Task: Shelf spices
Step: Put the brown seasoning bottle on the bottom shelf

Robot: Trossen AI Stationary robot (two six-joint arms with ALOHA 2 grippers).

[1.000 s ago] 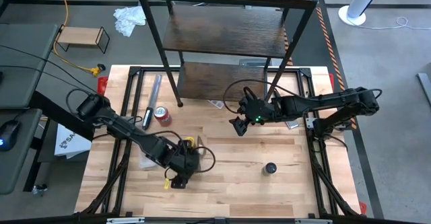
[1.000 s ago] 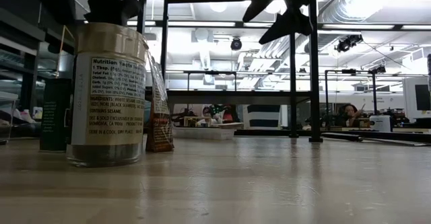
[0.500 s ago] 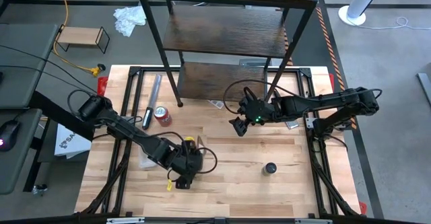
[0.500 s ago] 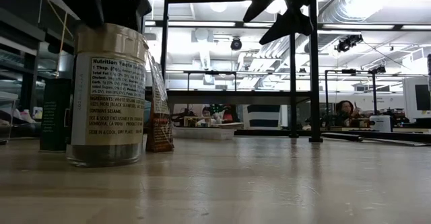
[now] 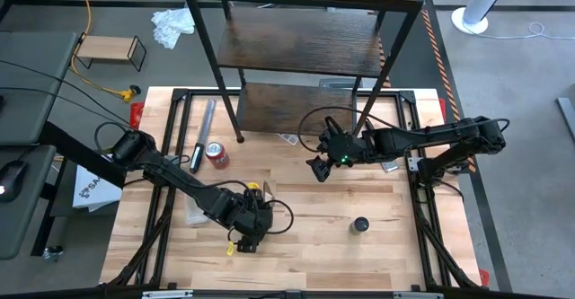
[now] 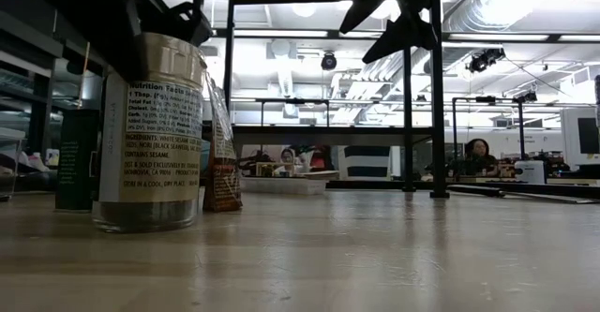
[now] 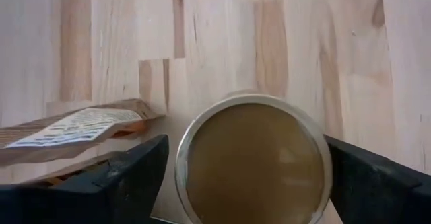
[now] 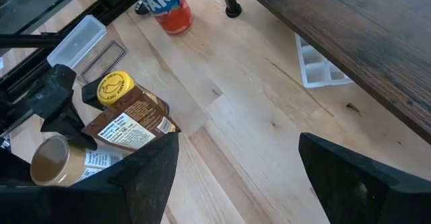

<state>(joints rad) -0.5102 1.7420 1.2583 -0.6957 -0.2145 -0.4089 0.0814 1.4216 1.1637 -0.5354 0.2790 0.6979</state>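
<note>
Left hand (image 7: 250,183) spread wide, straddling tan-lidded jar (image 7: 253,158) from above; lower squarely, close below lid, avoid brown packet (image 7: 74,131) beside jar. Right hand (image 5: 318,168) open, waiting beyond jar.

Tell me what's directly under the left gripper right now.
The tan-lidded jar stands upright between the open left gripper fingers, a brown packet beside it. The jar's contents are hidden by the lid.

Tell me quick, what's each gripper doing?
Left gripper: open, straddling the tan-lidded glass jar, not closed on it.
Right gripper: open, empty.
</note>
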